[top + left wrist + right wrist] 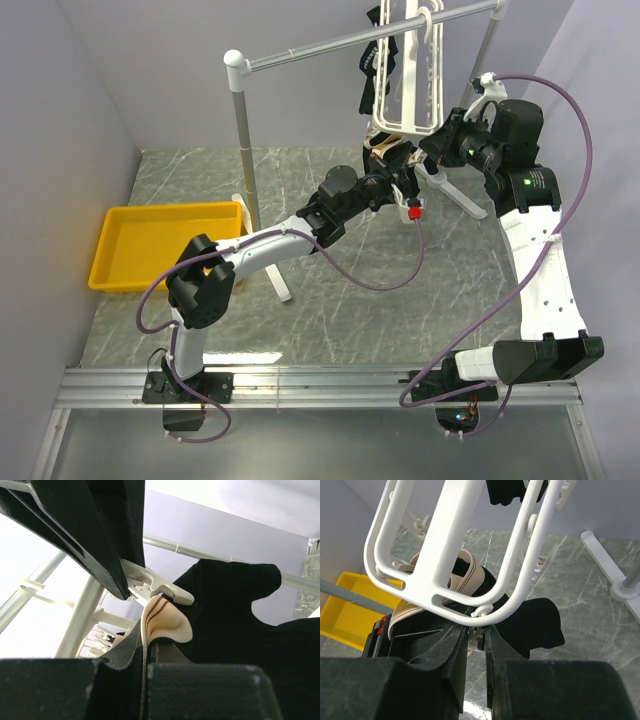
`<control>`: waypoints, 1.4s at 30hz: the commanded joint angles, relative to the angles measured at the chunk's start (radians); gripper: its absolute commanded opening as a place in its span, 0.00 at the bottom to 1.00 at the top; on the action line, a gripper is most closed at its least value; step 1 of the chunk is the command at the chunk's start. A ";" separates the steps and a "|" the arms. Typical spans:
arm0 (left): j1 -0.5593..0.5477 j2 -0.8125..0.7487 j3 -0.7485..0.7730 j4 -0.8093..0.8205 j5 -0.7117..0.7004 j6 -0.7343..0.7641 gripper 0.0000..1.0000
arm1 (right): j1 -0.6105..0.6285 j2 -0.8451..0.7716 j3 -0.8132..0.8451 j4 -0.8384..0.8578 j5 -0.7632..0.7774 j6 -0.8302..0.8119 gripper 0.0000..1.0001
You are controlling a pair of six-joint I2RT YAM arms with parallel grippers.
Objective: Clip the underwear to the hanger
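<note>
The white hanger (412, 75) hangs from the rail, and its frame (450, 545) fills the top of the right wrist view. The underwear (385, 150) hangs bunched under the hanger's lower end, with its tan waistband (465, 577) and black cloth (535, 622) showing. My left gripper (145, 652) is shut on the striped tan waistband (165, 622), holding it up just below a white clip (160, 586). My right gripper (477, 630) is shut on a small white clip (479, 636) under the frame's bottom corner. In the top view the left gripper (395, 178) and right gripper (432, 150) meet at the hanger's bottom.
The grey rail stand (330, 45) spans the back, with its upright pole (243, 150) and a white foot (615, 565) on the marble table. A yellow tray (160, 245) lies at the left. A small black garment (378, 70) hangs higher on the hanger.
</note>
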 commanded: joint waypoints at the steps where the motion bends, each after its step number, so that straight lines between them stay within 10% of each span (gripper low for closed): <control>1: -0.013 0.002 0.053 0.040 0.019 -0.027 0.00 | -0.003 0.019 0.041 -0.020 -0.022 -0.001 0.00; 42: -0.011 0.037 0.104 0.026 0.002 -0.024 0.01 | -0.003 0.020 0.081 -0.052 -0.022 0.014 0.54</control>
